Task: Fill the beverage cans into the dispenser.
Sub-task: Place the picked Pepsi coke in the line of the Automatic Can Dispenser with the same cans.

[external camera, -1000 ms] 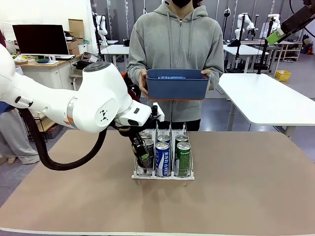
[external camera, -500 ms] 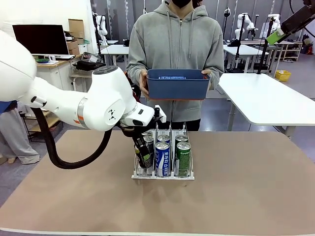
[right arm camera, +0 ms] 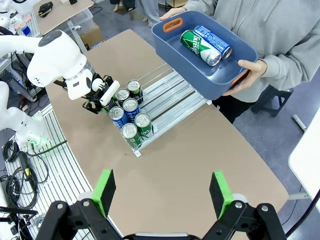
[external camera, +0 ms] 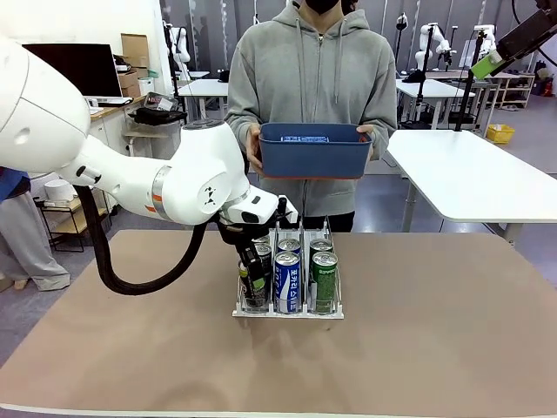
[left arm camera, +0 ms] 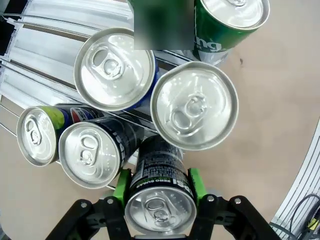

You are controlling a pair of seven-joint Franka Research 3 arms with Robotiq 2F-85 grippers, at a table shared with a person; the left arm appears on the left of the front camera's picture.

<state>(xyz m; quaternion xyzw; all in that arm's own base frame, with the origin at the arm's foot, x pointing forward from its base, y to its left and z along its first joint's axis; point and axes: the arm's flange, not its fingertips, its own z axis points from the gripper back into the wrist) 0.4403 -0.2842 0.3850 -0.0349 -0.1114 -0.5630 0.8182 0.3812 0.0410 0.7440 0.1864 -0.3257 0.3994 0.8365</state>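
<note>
My left gripper (external camera: 251, 277) is shut on a black can (left arm camera: 159, 200), its green pads (left arm camera: 121, 187) pressed on both sides. It holds the can at the front of the left lane of the dispenser (external camera: 287, 311). A blue-and-white can (external camera: 287, 280) and a green can (external camera: 324, 279) stand at the front of the other lanes, with more cans behind them. Several silver can tops (left arm camera: 194, 106) crowd the left wrist view. My right gripper (right arm camera: 162, 195) hangs open high above the table, looking down on the dispenser (right arm camera: 170, 95).
A person at the far side holds a blue bin (external camera: 313, 150) at chest height. In the bin (right arm camera: 172, 47) lie a green can (right arm camera: 197, 47) and a blue-and-white can (right arm camera: 212, 40). Brown tabletop (external camera: 435, 348) spreads around the dispenser.
The left arm's elbow has swung to the right. Its gripper stays at the left lane's front with the black can, now a little lower and more upright.
</note>
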